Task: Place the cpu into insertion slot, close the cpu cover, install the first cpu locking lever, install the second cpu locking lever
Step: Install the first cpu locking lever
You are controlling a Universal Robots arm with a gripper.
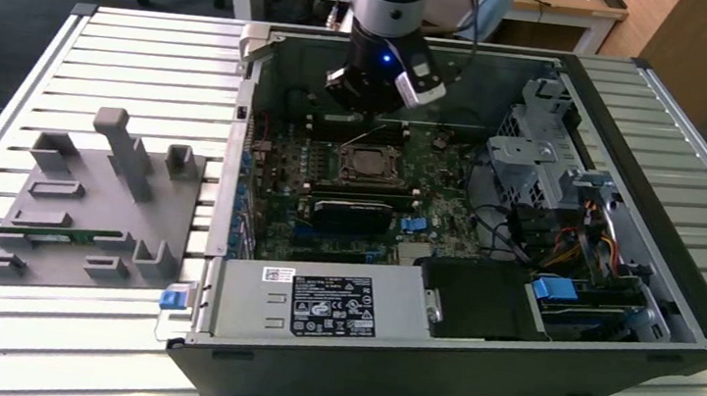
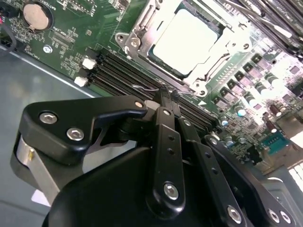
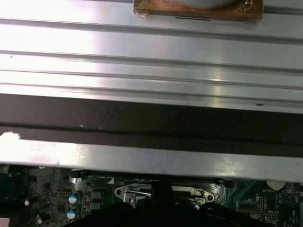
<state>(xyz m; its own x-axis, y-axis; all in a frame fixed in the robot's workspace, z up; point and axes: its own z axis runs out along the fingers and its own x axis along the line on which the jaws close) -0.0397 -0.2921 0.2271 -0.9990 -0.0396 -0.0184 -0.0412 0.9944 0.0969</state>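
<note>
Cpu (image 2: 184,41) sits in insertion slot (image 2: 163,64), cpu cover (image 2: 137,35) down around it. Gripper (image 2: 166,94) fingers pinched together, tip touching thin wire lever (image 2: 147,88) just beside slot, w/ lever running along slot edge.

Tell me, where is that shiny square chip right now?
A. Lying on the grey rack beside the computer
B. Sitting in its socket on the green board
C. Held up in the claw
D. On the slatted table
B: in the second wrist view the cpu sits in the insertion slot, framed by the cpu cover, while the claw hovers just beside it.
</note>
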